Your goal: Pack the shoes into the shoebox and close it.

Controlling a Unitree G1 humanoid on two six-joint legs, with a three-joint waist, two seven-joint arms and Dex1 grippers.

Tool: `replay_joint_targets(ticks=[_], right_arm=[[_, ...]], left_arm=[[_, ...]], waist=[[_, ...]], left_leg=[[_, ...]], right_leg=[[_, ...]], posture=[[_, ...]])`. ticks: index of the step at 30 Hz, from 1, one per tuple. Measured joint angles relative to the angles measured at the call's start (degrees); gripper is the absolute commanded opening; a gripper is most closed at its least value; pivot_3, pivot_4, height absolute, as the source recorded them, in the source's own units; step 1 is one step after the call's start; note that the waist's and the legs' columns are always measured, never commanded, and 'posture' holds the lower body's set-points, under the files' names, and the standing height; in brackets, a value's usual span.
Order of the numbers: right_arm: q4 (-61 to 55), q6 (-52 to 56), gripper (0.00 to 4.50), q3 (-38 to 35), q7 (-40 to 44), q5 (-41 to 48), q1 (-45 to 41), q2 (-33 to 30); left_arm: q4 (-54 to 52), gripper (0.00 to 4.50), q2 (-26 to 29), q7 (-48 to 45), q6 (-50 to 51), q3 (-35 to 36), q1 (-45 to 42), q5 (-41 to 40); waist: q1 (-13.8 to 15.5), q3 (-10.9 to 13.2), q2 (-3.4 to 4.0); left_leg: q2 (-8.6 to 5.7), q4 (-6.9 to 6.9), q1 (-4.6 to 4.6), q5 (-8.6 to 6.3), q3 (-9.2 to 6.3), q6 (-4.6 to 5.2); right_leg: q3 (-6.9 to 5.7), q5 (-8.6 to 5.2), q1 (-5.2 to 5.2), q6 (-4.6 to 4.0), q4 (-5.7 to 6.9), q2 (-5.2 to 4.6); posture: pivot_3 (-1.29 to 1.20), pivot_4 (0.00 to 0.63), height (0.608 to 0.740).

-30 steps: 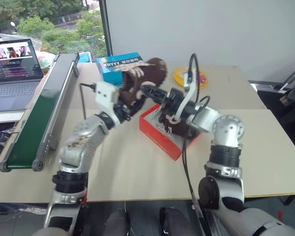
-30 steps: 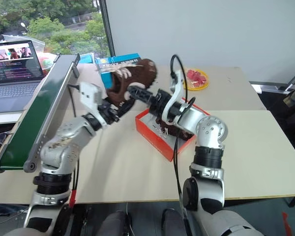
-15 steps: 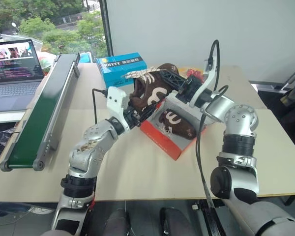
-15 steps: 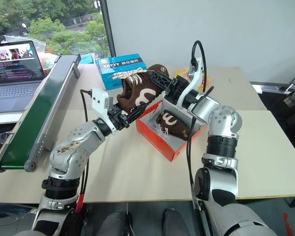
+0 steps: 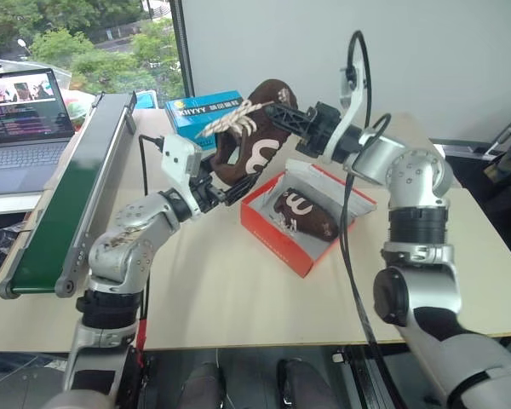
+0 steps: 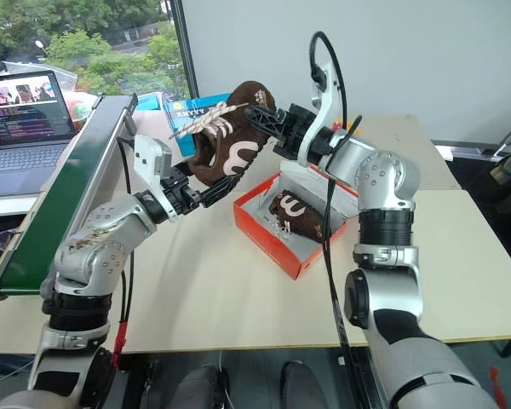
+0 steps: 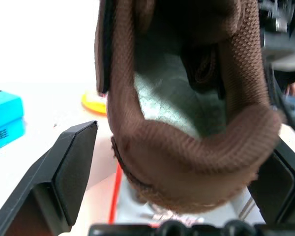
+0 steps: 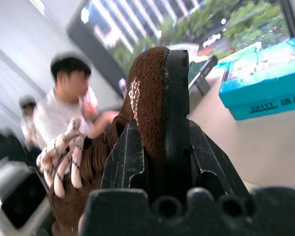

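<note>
One dark brown shoe [image 5: 254, 141] with white laces hangs in the air above the table, over the near-left corner of the shoebox [image 5: 277, 243]. My right gripper [image 5: 281, 113] is shut on its sole edge, and in the right wrist view both fingers [image 8: 125, 157] clamp that edge. My left gripper [image 5: 232, 186] is open, just below and to the left of the shoe. In the left wrist view its fingers [image 7: 73, 167] stand wide on either side of the heel [image 7: 196, 162]. The other shoe [image 5: 305, 213] lies inside the open red-orange shoebox.
A blue box [image 5: 200, 115] with white lettering sits behind the raised shoe. A green conveyor [image 5: 77, 187] runs along the table's left side, with a laptop [image 5: 25, 111] beyond it. A person [image 8: 69, 96] in a white shirt appears in the right wrist view.
My right gripper has closed on the shoe and raised it. My left gripper has opened and let go of the shoe.
</note>
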Motion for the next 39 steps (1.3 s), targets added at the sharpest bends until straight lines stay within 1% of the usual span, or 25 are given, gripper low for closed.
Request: replay_joint_targets(ticks=[1, 2, 3, 5, 7, 10, 16, 19, 22, 27, 30, 31, 34, 37, 39], right_arm=[[0.1, -1.3, 0.40, 2.0, 1.6, -1.5, -0.4, -1.2], [0.6, -4.7, 0.40, 6.6, 5.7, -5.9, -1.4, -4.9], [1.0, -6.4, 0.39, 9.0, 8.6, -8.9, -1.8, -8.4], [3.8, -10.4, 0.38, 12.7, 14.3, -14.7, -1.8, -13.6], [6.5, -12.8, 0.38, 15.8, 18.7, -18.2, -1.8, -15.0], [10.6, -17.5, 0.38, 19.8, 24.0, -22.2, -2.4, -14.0], [21.0, -24.8, 0.38, 21.5, 30.8, -28.9, -4.3, -14.3], [25.0, -27.6, 0.38, 22.6, 33.2, -31.6, -4.0, -12.8], [29.6, -30.7, 0.38, 24.1, 35.7, -34.5, -3.8, -11.3], [36.0, -34.9, 0.38, 24.5, 37.2, -38.1, -3.8, -8.8], [39.9, -37.9, 0.38, 25.1, 36.0, -40.7, -3.8, -5.3], [41.3, -39.5, 0.38, 25.5, 35.0, -42.2, -3.9, -2.5], [43.2, -42.0, 0.38, 26.6, 33.6, -45.4, -4.9, 0.7], [45.3, -44.7, 0.38, 27.0, 31.4, -48.2, -5.4, 3.1], [47.2, -47.0, 0.38, 28.1, 28.5, -51.0, -5.4, 5.9]], left_arm=[[-0.3, 4.50, 0.4, -0.1, 0.4, 0.0, 0.8, -0.1], [-0.9, 4.50, 1.6, 0.0, 1.2, 0.6, 3.3, -0.2], [0.0, 4.50, 2.7, 0.7, 1.8, 2.7, 5.6, 0.1], [0.9, 4.50, 4.8, 3.0, 3.2, 7.5, 9.1, 0.6], [0.1, 4.50, 4.7, 4.0, 3.4, 8.6, 10.3, 0.7], [-3.0, 4.50, 2.9, 5.0, 4.0, 7.5, 11.9, 0.5], [-4.5, 4.50, 1.9, 7.5, 5.7, 7.4, 15.5, 0.5], [-6.0, 4.50, 1.5, 8.3, 5.7, 7.5, 15.6, 0.5], [-8.0, 4.50, 0.0, 9.7, 5.8, 7.7, 16.5, 0.4], [-9.5, 4.50, -1.1, 11.5, 5.9, 7.7, 18.6, 0.4], [-10.8, 4.50, -1.1, 12.5, 5.9, 7.9, 19.4, 0.5], [-11.3, 4.50, -1.1, 12.9, 5.9, 7.9, 19.7, 0.6], [-12.2, 4.50, -1.1, 13.5, 5.9, 7.9, 19.8, 0.7], [-12.6, 4.50, -1.1, 14.0, 6.1, 7.9, 20.2, 0.8], [-13.0, 4.50, -1.1, 14.3, 6.3, 7.9, 20.2, 0.9]], waist=[[0.0, 0.0, 0.01], [0.1, 0.0, 0.02], [0.2, 0.0, 0.02], [0.2, 0.0, 0.00], [0.3, 0.0, 0.01], [0.2, 0.0, 0.01], [0.3, 0.0, 0.02], [0.3, 0.0, 0.02], [0.2, 0.1, 0.03], [0.2, 0.1, 0.03], [0.0, 0.0, 0.03], [-0.2, 0.0, 0.03], [-0.3, 0.0, -0.06], [-0.6, -0.1, -0.21], [-1.3, -0.3, -0.40]], left_leg=[[0.00, 0.01, -0.01, -0.01, 0.00, 0.01], [-0.01, 0.01, -0.02, -0.01, 0.00, 0.01], [0.00, 0.01, -0.02, -0.01, 0.00, 0.01], [0.01, 0.04, -0.04, -0.01, 0.00, 0.02], [-0.01, 0.04, -0.01, -0.01, 0.04, 0.02], [0.00, 0.03, 0.01, -0.01, 0.06, 0.02], [0.02, 0.03, 0.00, -0.01, 0.11, 0.01], [0.01, 0.02, 0.04, -0.01, 0.13, 0.01], [0.02, 0.00, 0.02, -0.01, 0.13, 0.01], [0.02, 0.02, 0.08, -0.01, 0.15, 0.00], [0.04, -0.03, 0.20, -0.01, 0.16, -0.01], [0.07, -0.08, 0.29, -0.02, 0.15, -0.02], [0.11, -0.08, 0.43, -0.02, 0.14, -0.03], [0.14, -0.13, 0.86, -0.04, 0.13, -0.06], [0.21, -0.30, 1.53, -0.14, 0.13, -0.17]], right_leg=[[0.00, 0.00, 0.00, 0.01, 0.00, 0.00], [-0.01, 0.00, -0.01, 0.01, -0.16, -0.02], [-0.03, -0.01, 0.00, 0.01, -0.39, -0.03], [-0.07, 0.00, 0.00, 0.01, -0.42, -0.05], [-0.05, 0.01, 0.03, 0.02, -0.41, -0.08], [0.00, 0.02, 0.02, 0.02, -0.38, -0.05], [0.01, 0.02, 0.01, 0.01, -0.39, -0.07], [0.03, 0.04, 0.01, 0.00, -0.38, -0.08], [0.03, 0.04, 0.00, 0.00, -0.39, -0.07], [0.06, 0.05, 0.03, -0.01, -0.36, -0.08], [0.12, 0.05, 0.09, -0.01, -0.35, -0.05], [0.19, 0.05, 0.09, -0.01, -0.32, -0.02], [0.18, 0.05, 0.23, -0.02, -0.32, 0.01], [0.22, 0.05, 0.53, -0.04, -0.33, 0.01], [0.20, -0.04, 1.16, -0.19, -0.39, 0.05]], posture=[[0.00, 0.150, 0.740], [0.00, 0.150, 0.740], [0.00, 0.150, 0.740], [0.00, 0.150, 0.740], [0.00, 0.150, 0.740], [0.00, 0.150, 0.740], [0.00, 0.150, 0.740], [0.00, 0.150, 0.740], [0.00, 0.150, 0.740], [0.00, 0.150, 0.740], [0.00, 0.150, 0.740], [0.00, 0.150, 0.740], [0.00, 0.150, 0.740], [0.00, 0.150, 0.740], [0.00, 0.150, 0.740]])
